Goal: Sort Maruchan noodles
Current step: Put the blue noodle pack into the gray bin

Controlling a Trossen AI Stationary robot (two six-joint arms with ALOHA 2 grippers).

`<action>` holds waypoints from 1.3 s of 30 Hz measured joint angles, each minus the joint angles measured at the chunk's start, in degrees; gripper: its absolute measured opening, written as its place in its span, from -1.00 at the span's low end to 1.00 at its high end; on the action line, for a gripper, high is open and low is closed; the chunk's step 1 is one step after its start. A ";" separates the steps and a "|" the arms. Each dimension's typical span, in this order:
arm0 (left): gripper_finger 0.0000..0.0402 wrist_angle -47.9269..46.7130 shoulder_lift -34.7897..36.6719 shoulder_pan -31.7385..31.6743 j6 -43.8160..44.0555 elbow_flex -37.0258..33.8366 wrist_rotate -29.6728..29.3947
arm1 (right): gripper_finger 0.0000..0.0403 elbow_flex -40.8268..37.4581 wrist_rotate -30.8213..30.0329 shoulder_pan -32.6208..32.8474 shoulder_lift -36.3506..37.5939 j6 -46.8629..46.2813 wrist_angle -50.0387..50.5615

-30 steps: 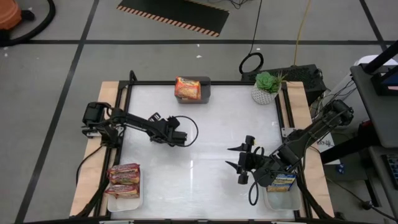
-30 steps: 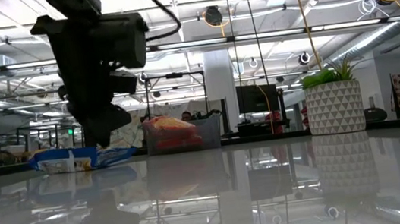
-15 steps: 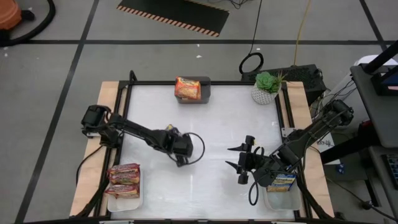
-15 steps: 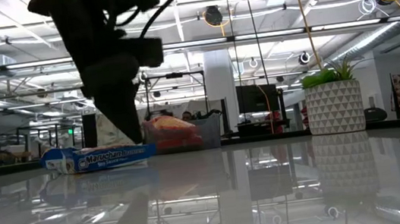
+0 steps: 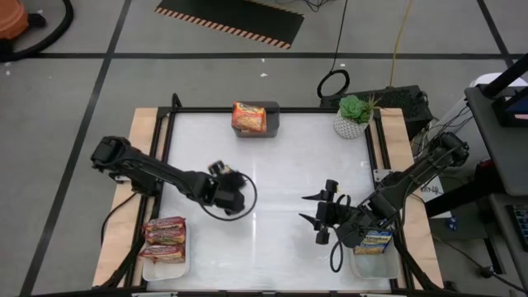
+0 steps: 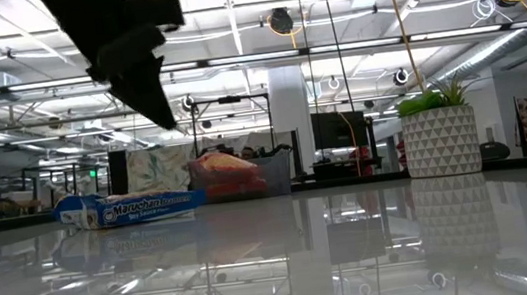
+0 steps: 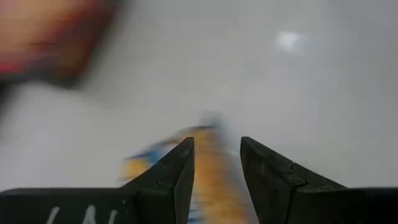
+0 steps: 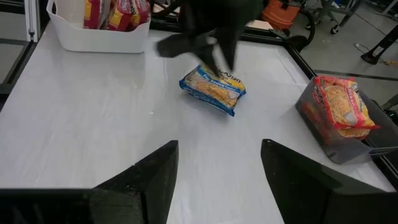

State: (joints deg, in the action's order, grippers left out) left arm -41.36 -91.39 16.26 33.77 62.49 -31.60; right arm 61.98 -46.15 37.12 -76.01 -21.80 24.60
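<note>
A blue-and-yellow Maruchan noodle packet [image 8: 212,89] lies flat on the white table, also in the low view [image 6: 130,206]. My left gripper [image 8: 214,53] hangs open above it, clear of it; its fingers [image 7: 216,162] point down with the packet showing blurred between and below them. In the high view the gripper [image 5: 227,196] covers the packet. My right gripper [image 5: 313,216] waits open at the near right, pointing at the packet. Red packets [image 5: 163,238] stand in a white tray at the near left. An orange packet [image 5: 249,117] sits in the grey bin.
A white tray [image 5: 373,262] at the near right holds a blue-and-yellow packet [image 5: 375,242], partly under my right arm. A potted plant [image 5: 353,115] stands at the far right corner. A black frame [image 5: 169,140] runs around the table.
My left gripper has risen from the table, clear of the blue-and-yellow packet, and tipped to point less steeply down. The packet, first bunched under the fingers, has shifted a little and now lies flat on the table.
</note>
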 joint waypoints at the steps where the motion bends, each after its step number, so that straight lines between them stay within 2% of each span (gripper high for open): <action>1: -0.31 -1.73 0.51 -0.02 1.62 -0.03 -3.73 | 0.11 0.00 0.00 0.00 0.00 0.00 -0.04; 3: -0.31 -2.66 0.63 -0.31 3.47 -0.01 -7.76 | 0.11 0.00 0.01 0.00 0.00 0.00 -0.09; 10: -0.36 -5.96 -2.58 -1.55 2.85 -0.06 -3.77 | 0.11 0.00 0.05 0.00 0.00 -0.02 -0.22; 17: -0.73 -9.63 -4.90 -3.93 3.20 -0.07 -2.46 | 0.11 0.00 0.11 0.09 0.00 -0.03 -0.62; 22: -0.97 -10.03 -5.58 -4.16 3.54 -0.11 -3.28 | 0.11 0.00 3.58 0.11 0.00 -0.04 -0.70; 39: -0.99 -11.61 -5.40 -4.35 3.86 -0.06 -1.55 | 0.11 0.00 4.27 -0.04 0.00 0.17 -3.71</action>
State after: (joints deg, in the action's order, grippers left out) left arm -52.96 -96.79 11.91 37.63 62.43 -33.15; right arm 61.98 -41.89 37.08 -76.01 -21.63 20.89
